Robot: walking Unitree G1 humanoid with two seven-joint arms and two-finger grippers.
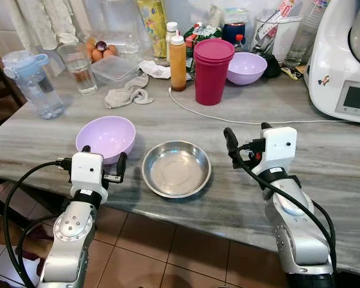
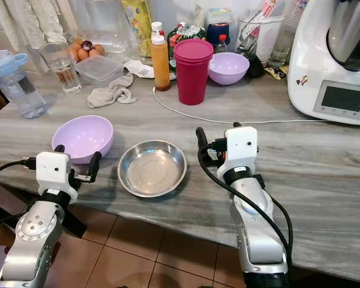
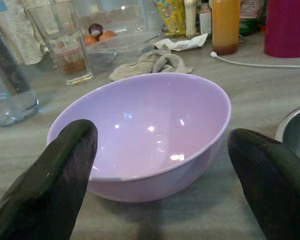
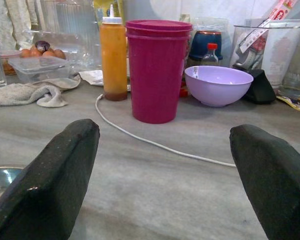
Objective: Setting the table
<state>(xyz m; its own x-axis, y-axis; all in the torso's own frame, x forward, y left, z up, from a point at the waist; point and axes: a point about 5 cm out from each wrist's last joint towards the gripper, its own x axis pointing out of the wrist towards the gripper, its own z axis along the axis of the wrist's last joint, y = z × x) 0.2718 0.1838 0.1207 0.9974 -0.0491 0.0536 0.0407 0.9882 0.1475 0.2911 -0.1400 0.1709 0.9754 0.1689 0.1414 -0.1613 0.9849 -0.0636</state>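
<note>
A round light-purple plastic bowl sat beside the shiny metal dish; cups were left. The left claw and the right claw gaped wide, both empty.

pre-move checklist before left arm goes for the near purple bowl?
1. Left gripper open: ok, fingers spread narrower than the bowl in the left wrist view.
2. Lined up on near purple bowl: ok, bowl centred between the fingers.
3. Bowl empty and upright: ok.
4. Steel dish beside the bowl: apart from it, ok, but close to the inner finger.
5. Right gripper out of the way: ok, open over bare counter, aimed at the magenta cups.
6. White cable near the bowl: ok, it runs farther back.
</note>
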